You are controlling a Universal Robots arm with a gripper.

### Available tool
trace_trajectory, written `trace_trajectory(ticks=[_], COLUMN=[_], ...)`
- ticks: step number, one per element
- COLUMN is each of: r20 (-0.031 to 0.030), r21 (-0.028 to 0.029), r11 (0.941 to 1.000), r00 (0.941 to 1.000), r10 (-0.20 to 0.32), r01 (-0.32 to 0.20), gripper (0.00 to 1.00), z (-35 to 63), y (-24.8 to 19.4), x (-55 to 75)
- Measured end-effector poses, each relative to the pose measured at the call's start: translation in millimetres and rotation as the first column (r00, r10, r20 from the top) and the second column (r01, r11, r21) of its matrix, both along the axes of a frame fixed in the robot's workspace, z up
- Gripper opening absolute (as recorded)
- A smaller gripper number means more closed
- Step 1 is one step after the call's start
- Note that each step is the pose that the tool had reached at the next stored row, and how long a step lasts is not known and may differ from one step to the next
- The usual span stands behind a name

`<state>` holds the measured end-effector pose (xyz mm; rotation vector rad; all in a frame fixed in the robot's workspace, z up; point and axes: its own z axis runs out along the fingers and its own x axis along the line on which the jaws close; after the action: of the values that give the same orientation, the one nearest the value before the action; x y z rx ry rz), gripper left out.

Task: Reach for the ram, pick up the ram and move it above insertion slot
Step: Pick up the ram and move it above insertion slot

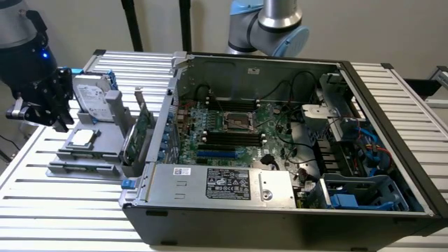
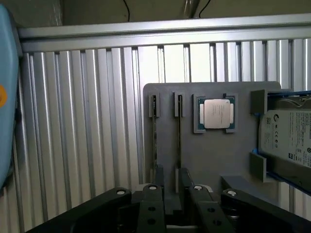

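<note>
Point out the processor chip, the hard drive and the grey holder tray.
Square silver processor chip (image 2: 216,113): wrist view, centre of its metal lid.
Silver hard drive with white label (image 2: 289,138): wrist view, on the label.
Flat grey plastic holder tray (image 2: 214,155): wrist view, bare surface beside the chip.

I can read no whole word or number anywhere before me. The white label (image 2: 294,141) on the hard drive (image 2: 268,145) carries rows of fine print and a round mark (image 2: 273,118). The black label (image 1: 229,185) on the power supply (image 1: 175,186) carries white print and small symbols, with a small white sticker (image 1: 182,170) beside it, all too fine for me to spell out.
</note>
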<state>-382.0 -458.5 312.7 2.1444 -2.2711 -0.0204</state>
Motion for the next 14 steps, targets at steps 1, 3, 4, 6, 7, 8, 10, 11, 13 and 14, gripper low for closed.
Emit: trace_trajectory(ticks=[1, 3, 4, 6, 7, 8, 10, 11, 13, 14], r20=[0.0000, 0.0003, 0.0003, 0.0004, 0.0004, 0.0004, 0.0003, 0.0003, 0.0004, 0.0005], r21=[0.0000, 0.0002, 0.0001, 0.0001, 0.0001, 0.0001, 0.0001, 0.0001, 0.0002, 0.0002], r11=[1.0000, 1.0000, 1.0000, 1.0000, 1.0000, 1.0000, 1.0000, 1.0000, 1.0000, 1.0000], r00=[1.0000, 1.0000, 1.0000, 1.0000, 1.0000, 1.0000, 1.0000, 1.0000, 1.0000, 1.0000], r10=[0.000, 0.000, 0.000, 0.000, 0.000, 0.000, 0.000, 0.000, 0.000, 0.000], r01=[0.000, 0.000, 0.000, 0.000, 0.000, 0.000, 0.000, 0.000, 0.000, 0.000], gripper=[0.24, 0.31, 0.31, 0.31, 0.31, 0.31, 0.31, 0.31, 0.31, 0.31], z=[-0.6, -4.3, -6.0, -9.7, -11.4, -13.3, -17.0, -18.8, -22.4, -24.3], y=[0.0, -0.1, -0.3, -0.7, -1.0, -1.3, -2.1, -2.5, -3.3, -3.7], x=[0.0, -0.1, 0.0, 0.0, 0.0, 0.0, 0.0, 0.0, 0.0, 0.0])
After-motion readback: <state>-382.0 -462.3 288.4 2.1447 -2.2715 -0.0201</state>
